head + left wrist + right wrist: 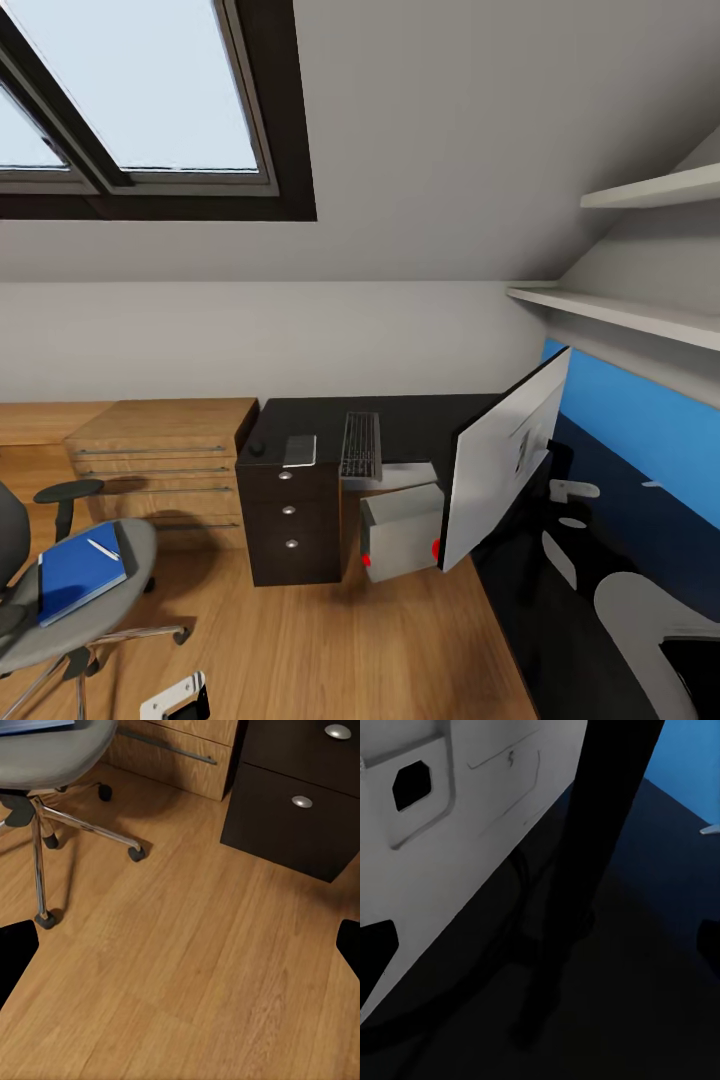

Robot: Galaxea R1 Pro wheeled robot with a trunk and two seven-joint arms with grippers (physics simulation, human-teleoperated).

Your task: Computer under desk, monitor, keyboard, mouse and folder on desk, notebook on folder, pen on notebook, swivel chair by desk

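We see the glossy black bench along the wall, carrying the keyboard, a grey notebook and the small black mouse above the drawer unit. The monitor stands on it, its pale back towards us. The computer sits beneath. The blue folder, the pen on it, lies on the swivel chair. No readable writing appears. Each pincer's dark fingertips sit wide apart, holding nothing.
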